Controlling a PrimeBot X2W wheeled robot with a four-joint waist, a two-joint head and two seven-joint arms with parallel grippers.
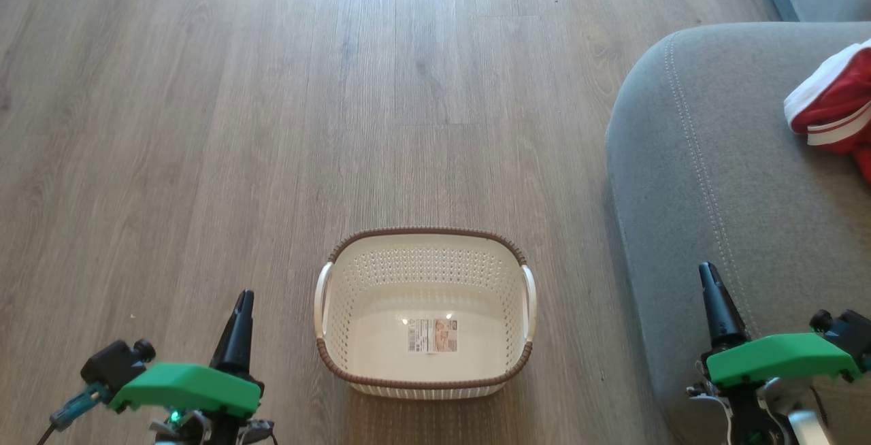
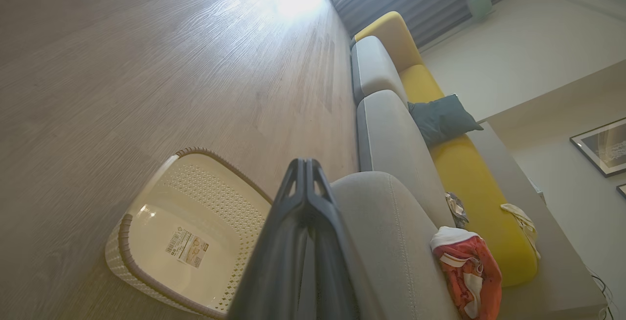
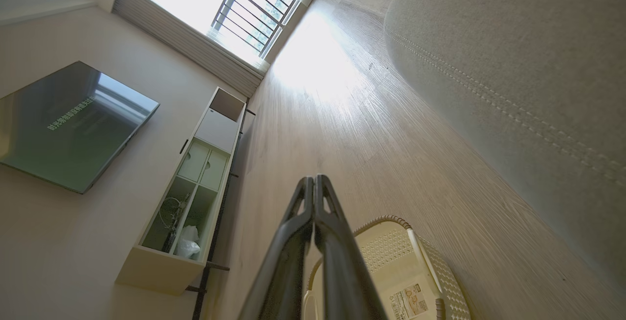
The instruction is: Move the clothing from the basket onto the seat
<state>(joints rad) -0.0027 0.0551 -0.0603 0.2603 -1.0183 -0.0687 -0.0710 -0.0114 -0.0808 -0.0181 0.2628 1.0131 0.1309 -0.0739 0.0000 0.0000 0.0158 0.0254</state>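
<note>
Clothing (image 1: 835,101): red-and-white bundle lying on the seat (image 1: 721,179); right edge of the head view, upper half; well apart from the basket (image 1: 422,265)
Basket: upright on the wood floor (image 1: 272,125), lower centre; label sticker (image 1: 432,335) showing on its bottom; near the seat's rounded corner
Left claw (image 1: 244,297): lower left; fingers pressed together, gripping nothing; above the floor beside the basket
Right claw (image 1: 708,272): lower right; fingers pressed together, gripping nothing; above the seat

left gripper (image 1: 245,299) and right gripper (image 1: 709,271), long dark tapered fingers (image 2: 303,222), bright green wrist covers (image 1: 187,387), black knobs (image 1: 119,360)
</note>
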